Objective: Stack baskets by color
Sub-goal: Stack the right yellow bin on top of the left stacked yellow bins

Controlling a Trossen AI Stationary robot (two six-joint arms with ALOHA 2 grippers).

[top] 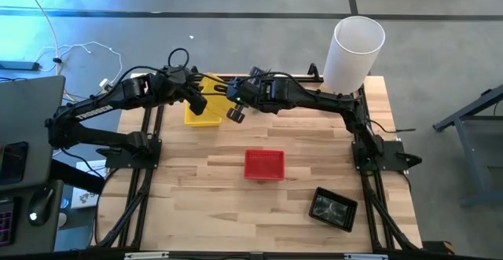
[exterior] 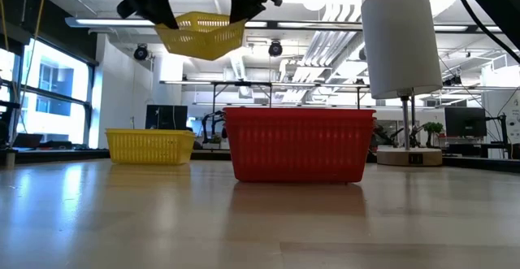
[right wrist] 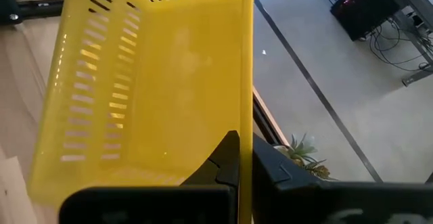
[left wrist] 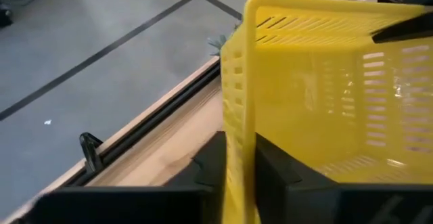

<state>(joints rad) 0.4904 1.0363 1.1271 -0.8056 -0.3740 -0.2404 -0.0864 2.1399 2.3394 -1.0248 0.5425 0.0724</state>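
Starting at the near right corner of the worktop, a pale plank surface of butcher-block wood, a black basket sits skewed, rectangular, with a glossy interior. Farther in, near the centre, a red basket rests flat on the wood; the low view shows its straight walls pierced with fine vertical slots under a solid rim. Beyond it, toward the far left, a yellow basket of the same slotted plastic stands on the worktop. Above that spot, a second yellow basket hangs in the air, tilted, held from both ends. The left gripper is clamped on one thin end wall, one dark finger inside and one outside the mesh. The right gripper pinches the opposite end wall in the same fashion, fingers drawn tight on the plastic. Both arms meet over the far-left part of the worktop. At the far right corner stands a tall, smooth white cylinder, open at the top.
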